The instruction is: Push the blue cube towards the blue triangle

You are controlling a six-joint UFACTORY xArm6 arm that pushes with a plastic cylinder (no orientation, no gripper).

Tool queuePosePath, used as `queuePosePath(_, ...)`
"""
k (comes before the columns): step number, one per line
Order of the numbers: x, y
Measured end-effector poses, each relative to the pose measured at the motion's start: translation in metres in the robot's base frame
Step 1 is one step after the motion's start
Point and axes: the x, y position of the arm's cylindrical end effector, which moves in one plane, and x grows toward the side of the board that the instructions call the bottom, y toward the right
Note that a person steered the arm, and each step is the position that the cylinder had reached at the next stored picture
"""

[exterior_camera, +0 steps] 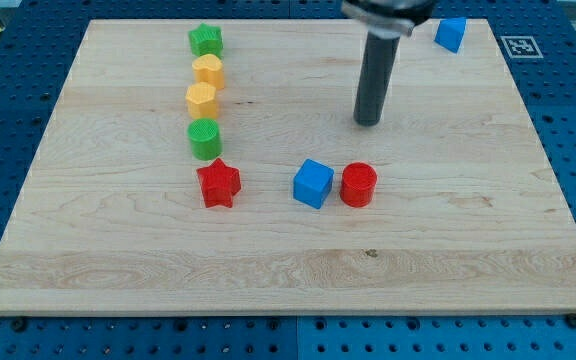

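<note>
A: Where are we standing with the push?

B: We are only getting started, by our reading. The blue cube [313, 183] is sitting in the lower middle of the frame, just beside the red cylinder [359, 185] on its right, and the blue triangle [451, 33] is waiting well apart from it in the upper right corner of the worktop [488, 250].

A: And my tip?

B: My tip [368, 121] is resting above the red cylinder and up and to the right of the blue cube, touching neither. We are judging that it needs to come round to the cube's lower left before any push toward the triangle. The whole travel is left to do.

A: Are we carrying a gripper?

B: None; we are working with a bare rod, so there is nothing to open or close.

A: The count?

B: We are counting eight blocks: two blue, the cube and the triangle; two red, the cylinder and a red star [218, 183]; two green [206, 41] and [205, 139]; and two yellow [209, 71] and [201, 99], stacked in a column at upper left.
</note>
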Motion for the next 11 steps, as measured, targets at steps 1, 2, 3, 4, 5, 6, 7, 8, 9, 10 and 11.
queuePosePath(1,0.027,-0.048)
queuePosePath(2,0.027,-0.11)
queuePosePath(3,0.047,-0.112)
queuePosePath(4,0.092,-0.112)
queuePosePath(5,0.108,-0.097)
queuePosePath(6,0.108,-0.065)
queuePosePath(7,0.108,-0.049)
queuePosePath(8,0.099,-0.047)
queuePosePath(9,0.087,-0.047)
queuePosePath(10,0.067,-0.047)
queuePosePath(11,0.047,-0.047)
